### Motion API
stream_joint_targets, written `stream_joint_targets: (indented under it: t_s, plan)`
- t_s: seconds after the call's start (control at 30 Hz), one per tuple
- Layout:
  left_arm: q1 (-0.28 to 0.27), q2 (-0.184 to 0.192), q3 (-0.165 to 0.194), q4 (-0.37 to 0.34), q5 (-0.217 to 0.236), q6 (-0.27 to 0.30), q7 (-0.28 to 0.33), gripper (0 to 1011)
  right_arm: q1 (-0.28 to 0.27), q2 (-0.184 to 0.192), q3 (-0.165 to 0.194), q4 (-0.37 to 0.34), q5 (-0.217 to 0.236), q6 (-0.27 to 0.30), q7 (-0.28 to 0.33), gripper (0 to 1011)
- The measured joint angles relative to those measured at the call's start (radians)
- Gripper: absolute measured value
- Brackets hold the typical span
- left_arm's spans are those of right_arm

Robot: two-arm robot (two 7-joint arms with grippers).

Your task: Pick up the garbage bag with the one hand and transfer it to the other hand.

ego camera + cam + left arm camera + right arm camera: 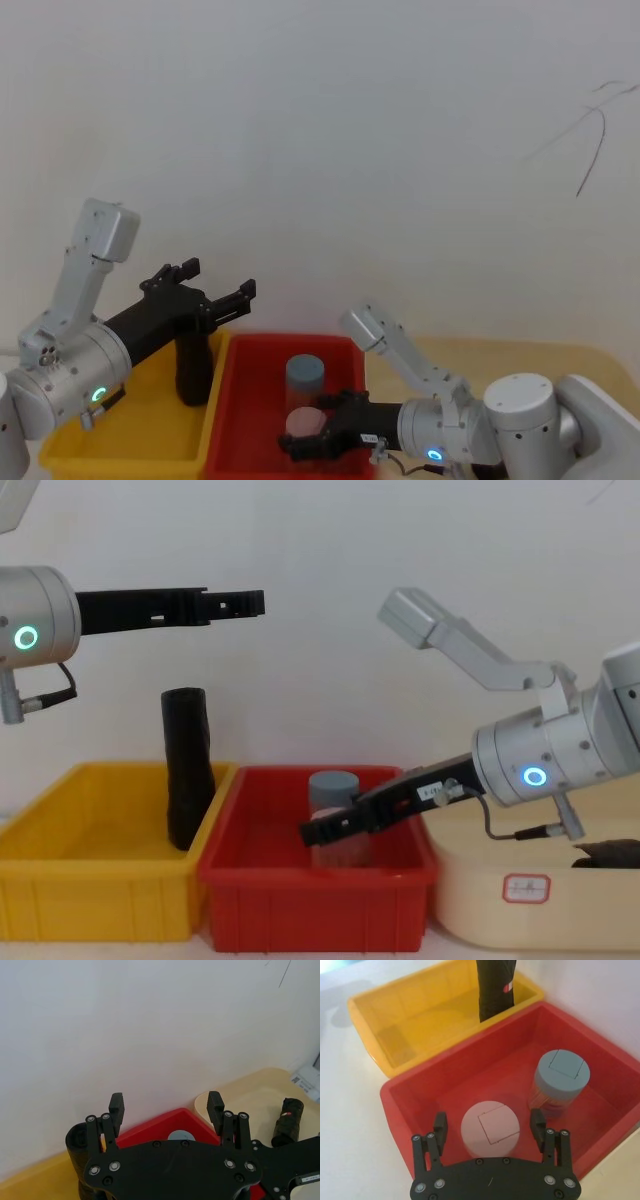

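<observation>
Yellow bin (pixel 90 900) at front left holds the garbage bag (pixel 187 770): black roll standing on end, slightly tilted, against the bin wall that adjoins the red bin (pixel 315 910). Red spot on the roll shows in the right wrist view. Nothing grips it.

Left pincer (pixel 218 279), on the green-ringed arm, hangs above the roll's top and well apart from it, level, fingers spread, holding nothing.

Red bin sits just beside the yellow one, walls touching. It holds two upright jars: a pink-lidded jar (pixel 303 422) nearer the robot, and a grey-blue-lidded jar (pixel 562 1071) behind it.

Right pincer (pixel 488 1119), on the blue-ringed arm, reaches low into the red bin, fingers spread either side of the pink-lidded jar; cannot tell if they touch it. The shared bin walls lie between this pincer and the roll.

Second black roll (pixel 287 1121), also red-marked, lies in the pale bin (pixel 260 1090) right of the red bin.
</observation>
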Motion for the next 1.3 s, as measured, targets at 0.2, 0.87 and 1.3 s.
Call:
stream_joint_targets:
  t_s: [0.2,0.87,1.3]
  plan:
    - [0.0,0.0,0.0,0.0,0.0,0.0,0.0,1001,0.015,-0.007,-0.012,0.033,-0.014,-0.012,0.009,1001]
    - [0.0,0.0,0.0,0.0,0.0,0.0,0.0,1001,0.038,-0.017,-0.026,0.078,-0.038,-0.033,0.024,658]
    - [0.0,0.0,0.0,0.0,0.0,0.0,0.0,1001,0.013,-0.001,0.018,0.012,-0.013,-0.025,-0.002,658]
